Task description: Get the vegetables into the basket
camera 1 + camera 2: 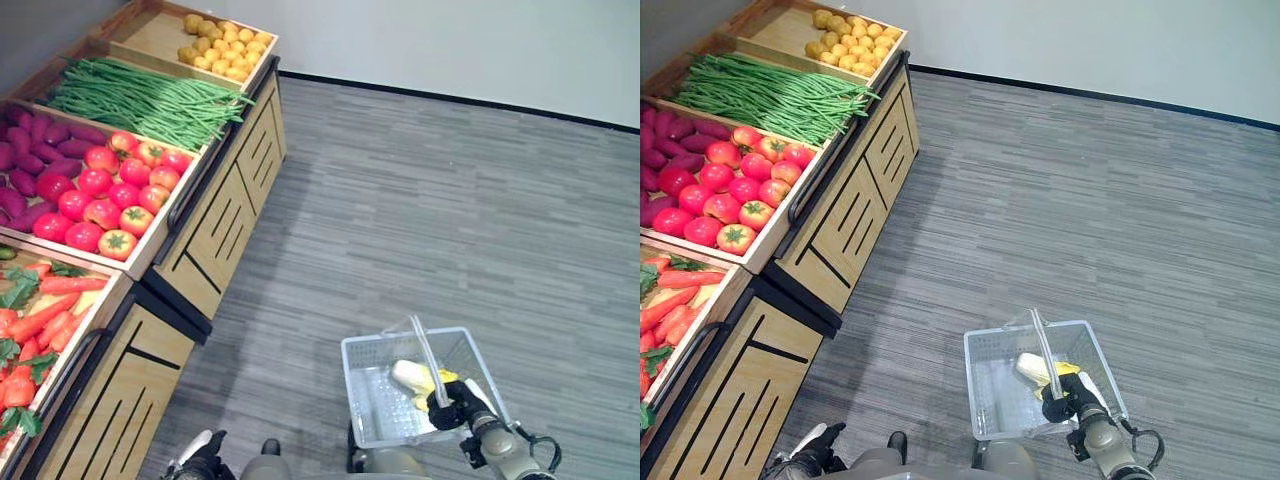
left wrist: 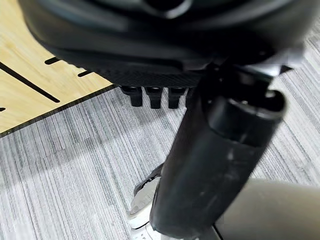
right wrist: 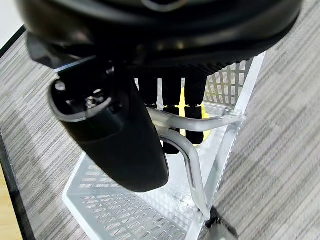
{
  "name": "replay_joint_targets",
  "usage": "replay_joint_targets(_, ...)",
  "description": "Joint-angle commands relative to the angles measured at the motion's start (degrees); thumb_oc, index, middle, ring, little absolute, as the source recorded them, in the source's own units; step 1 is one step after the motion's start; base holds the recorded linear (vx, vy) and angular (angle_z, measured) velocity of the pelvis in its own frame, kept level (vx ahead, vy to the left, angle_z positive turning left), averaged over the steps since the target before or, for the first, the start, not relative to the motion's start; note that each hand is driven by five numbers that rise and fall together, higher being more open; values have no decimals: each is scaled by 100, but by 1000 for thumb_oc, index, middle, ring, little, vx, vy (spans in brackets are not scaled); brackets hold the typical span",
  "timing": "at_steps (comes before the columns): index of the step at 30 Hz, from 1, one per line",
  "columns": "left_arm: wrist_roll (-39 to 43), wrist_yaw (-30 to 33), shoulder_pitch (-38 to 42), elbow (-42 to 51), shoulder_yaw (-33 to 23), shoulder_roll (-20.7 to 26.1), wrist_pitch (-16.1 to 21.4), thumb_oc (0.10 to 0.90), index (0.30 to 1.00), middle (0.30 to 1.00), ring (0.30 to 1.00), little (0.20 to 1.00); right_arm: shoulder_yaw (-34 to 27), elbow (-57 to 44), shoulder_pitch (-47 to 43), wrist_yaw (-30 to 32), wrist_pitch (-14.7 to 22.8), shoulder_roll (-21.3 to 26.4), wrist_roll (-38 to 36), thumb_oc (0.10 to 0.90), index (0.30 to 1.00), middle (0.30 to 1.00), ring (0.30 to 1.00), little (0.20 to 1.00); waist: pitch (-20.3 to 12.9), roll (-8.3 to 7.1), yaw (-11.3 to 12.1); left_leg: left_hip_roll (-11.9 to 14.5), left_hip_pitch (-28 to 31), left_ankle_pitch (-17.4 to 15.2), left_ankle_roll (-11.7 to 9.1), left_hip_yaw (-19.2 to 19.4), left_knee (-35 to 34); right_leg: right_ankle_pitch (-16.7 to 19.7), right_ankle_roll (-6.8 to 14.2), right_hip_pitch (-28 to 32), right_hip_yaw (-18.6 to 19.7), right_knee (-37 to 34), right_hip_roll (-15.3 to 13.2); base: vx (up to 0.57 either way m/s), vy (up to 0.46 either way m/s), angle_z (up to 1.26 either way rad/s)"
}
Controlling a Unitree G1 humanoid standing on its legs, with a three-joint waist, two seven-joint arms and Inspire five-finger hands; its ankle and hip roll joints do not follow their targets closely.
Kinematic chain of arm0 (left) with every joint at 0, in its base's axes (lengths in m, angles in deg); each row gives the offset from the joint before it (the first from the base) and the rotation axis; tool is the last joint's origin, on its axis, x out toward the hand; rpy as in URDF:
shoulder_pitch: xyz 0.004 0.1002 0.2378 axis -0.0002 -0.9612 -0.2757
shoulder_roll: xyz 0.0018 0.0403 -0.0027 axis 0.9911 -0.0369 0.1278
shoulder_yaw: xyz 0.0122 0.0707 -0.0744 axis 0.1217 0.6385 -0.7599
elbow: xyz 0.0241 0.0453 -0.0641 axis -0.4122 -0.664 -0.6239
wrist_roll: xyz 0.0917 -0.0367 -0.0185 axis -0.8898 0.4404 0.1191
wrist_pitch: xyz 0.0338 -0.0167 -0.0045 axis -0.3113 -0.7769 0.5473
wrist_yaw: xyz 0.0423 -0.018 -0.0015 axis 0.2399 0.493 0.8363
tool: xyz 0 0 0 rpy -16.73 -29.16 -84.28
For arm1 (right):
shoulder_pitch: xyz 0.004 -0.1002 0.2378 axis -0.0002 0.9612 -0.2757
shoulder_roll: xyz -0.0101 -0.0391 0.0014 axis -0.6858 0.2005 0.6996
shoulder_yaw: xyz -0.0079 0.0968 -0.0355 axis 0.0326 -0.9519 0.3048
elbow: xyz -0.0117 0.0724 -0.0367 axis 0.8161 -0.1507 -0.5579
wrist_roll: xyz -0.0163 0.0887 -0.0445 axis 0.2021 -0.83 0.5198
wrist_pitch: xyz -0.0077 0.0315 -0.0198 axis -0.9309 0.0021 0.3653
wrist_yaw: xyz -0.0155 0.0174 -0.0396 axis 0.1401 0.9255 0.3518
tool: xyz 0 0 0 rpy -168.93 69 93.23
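right hand [image 1: 452,408] curled round basket [image 1: 372,400] handle; left hand [image 2: 152,95] fingers unclear | tomatoes [image 1: 110,190], beans [image 1: 140,100] crated leftward

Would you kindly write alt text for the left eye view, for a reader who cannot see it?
The robot's right hand grips the handle of a clear plastic basket over grey carpet, with a pale and yellow item inside. To the left, wooden display bins hold tomatoes, green beans, carrots and purple vegetables.
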Motion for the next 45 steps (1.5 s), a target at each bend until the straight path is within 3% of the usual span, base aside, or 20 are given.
replay_joint_targets(1, 184, 137, 171, -112, -283, 183, -46, 900, 1000, 1000, 1000, 1000, -158, -557, 62, 144, 364, 429, -78, 400, 300, 300, 300, 300, -15, -211, 28, -317, 129, -136, -285, 130, 320, -125, 496, -177, 177, 695, -350, 45, -194, 20)
replay_joint_targets(4, 223, 143, 208, -85, -282, 144, -65, 900, 1000, 1000, 1000, 1000, -211, -461, 74, 172, 350, 492, -113, 400, 300, 300, 300, 300, 92, -235, 64, -306, -233, 104, -396, 318, 880, -189, 403, 24, 8, 604, -399, 26, -148, 23)
replay_joint_targets(6, 245, 145, 233, -58, -250, 139, -73, 900, 1000, 1000, 1000, 1000, -277, -487, 152, 208, 333, 525, -128, 400, 300, 300, 300, 300, 170, -244, 45, -145, -468, 295, -401, 637, 923, -239, 380, 128, -131, 604, -482, 40, -71, 48)
replay_joint_targets(7, 183, 147, 264, -29, -197, 135, -86, 900, 1000, 1000, 1000, 1000, -331, -488, 236, 236, 321, 527, -158, 400, 300, 300, 300, 300, 166, -228, 9, 56, -582, 338, -359, 1097, 572, -290, 391, 252, -292, 543, -560, 122, -32, 110)
replay_joint_targets(8, 99, 175, 303, -55, -154, 123, -112, 900, 1000, 1000, 1000, 1000, -346, -568, 312, 254, 304, 526, -124, 400, 300, 300, 300, 300, 123, -182, 9, 126, -721, 481, -378, 1305, 157, -351, 418, 338, -420, 468, -566, 159, 12, 109)
replay_joint_targets(14, -165, 132, 236, 27, -7, 144, -128, 900, 1000, 1000, 1000, 1000, -306, -659, 316, 287, 279, 542, 21, 400, 300, 300, 300, 300, 80, -103, 116, 327, -1044, 1089, -488, 1442, -418, -502, 482, 681, -348, 382, -528, 181, 95, 14)
replay_joint_targets(18, -185, 117, 140, -83, -99, 168, -136, 900, 1000, 1000, 1000, 1000, -282, -519, 336, 256, 281, 421, 82, 400, 300, 300, 300, 300, -32, -173, 185, 222, -934, 910, -360, 1553, -380, -634, 591, 867, -140, 458, -624, 189, 174, -45)
replay_joint_targets(21, -161, 132, 153, -75, -146, 212, -132, 900, 1000, 1000, 1000, 1000, -286, -380, 362, 244, 241, 299, 154, 400, 300, 300, 300, 300, -90, -328, 234, 6, -872, 646, -159, 1709, -247, -508, 752, 850, -57, 588, -884, 158, 243, -21)
replay_joint_targets(23, -101, 143, 187, -47, -182, 259, -130, 900, 1000, 1000, 1000, 1000, -246, -310, 326, 238, 200, 209, 190, 400, 300, 300, 300, 300, -100, -452, 280, -182, -853, 460, -10, 1762, -177, -171, 900, 753, 4, 775, -1088, 187, 377, -5)
replay_joint_targets(24, -40, 165, 219, -57, -298, 356, -156, 900, 1000, 1000, 1000, 1000, -172, -344, 240, 233, 183, 89, 199, 400, 300, 300, 300, 300, -114, -557, 310, -396, -722, 326, 163, 1787, -303, 394, 1041, 492, 113, 1248, -1257, 180, 406, 5)
replay_joint_targets(25, -40, 165, 219, -56, -299, 357, -156, 900, 1000, 1000, 1000, 1000, -171, -344, 239, 234, 183, 88, 199, 400, 300, 300, 300, 300, -117, -559, 313, -399, -723, 327, 165, 1792, -306, 391, 1043, 482, 120, 1257, -1259, 190, 388, 13)
replay_joint_targets(26, 2, 183, 232, -34, -325, 392, -158, 900, 1000, 1000, 1000, 1000, -139, -239, 181, 233, 181, 41, 176, 400, 300, 300, 300, 300, -112, -531, 320, -468, -603, 296, 226, 1717, -417, 558, 1044, 355, 215, 1551, -1218, 70, 105, 11)
replay_joint_targets(30, 67, 185, 236, 14, -359, 435, -141, 900, 1000, 1000, 1000, 1000, -109, -277, 172, 224, 183, 19, 153, 400, 300, 300, 300, 300, -100, -503, 281, -558, -369, 240, 276, 1574, -601, 661, 996, 98, 413, 1788, -1098, 121, 106, 21)
replay_joint_targets(36, 114, 219, 275, -54, -311, 413, -106, 900, 1000, 1000, 1000, 1000, -51, -270, 155, 217, 236, 19, 108, 400, 300, 300, 300, 300, 32, -391, 81, -573, -66, 63, 260, 1152, -594, 286, 850, -501, 673, 1352, -751, 183, 3, 37)
replay_joint_targets(38, 161, 237, 322, -91, -326, 377, -93, 900, 1000, 1000, 1000, 1000, -16, -290, 124, 208, 262, 40, 74, 400, 300, 300, 300, 300, 95, -397, -48, -647, 92, -28, 226, 874, -600, 321, 869, -706, 1010, 861, -592, 201, -51, 73)
replay_joint_targets(39, 161, 237, 322, -92, -327, 374, -92, 900, 1000, 1000, 1000, 1000, -15, -288, 123, 208, 263, 42, 74, 400, 300, 300, 300, 300, 102, -388, -59, -641, 103, -38, 225, 862, -598, 314, 869, -688, 997, 858, -589, 200, -72, 78)
replay_joint_targets(41, 173, 262, 353, -147, -348, 358, -87, 900, 1000, 1000, 1000, 1000, 24, -317, 119, 185, 265, 53, 79, 400, 300, 300, 300, 300, 123, -422, -173, -699, 218, -153, 218, 527, -534, 444, 893, -854, 1470, 649, -429, 190, -90, 93)
replay_joint_targets(45, 227, 293, 391, -174, -353, 355, -79, 900, 1000, 1000, 1000, 1000, 25, -247, 113, 179, 263, 75, 75, 400, 300, 300, 300, 300, 128, -444, -225, -710, 304, -226, 183, 184, -509, 479, 875, -890, 1576, 629, -304, 149, -144, 68)
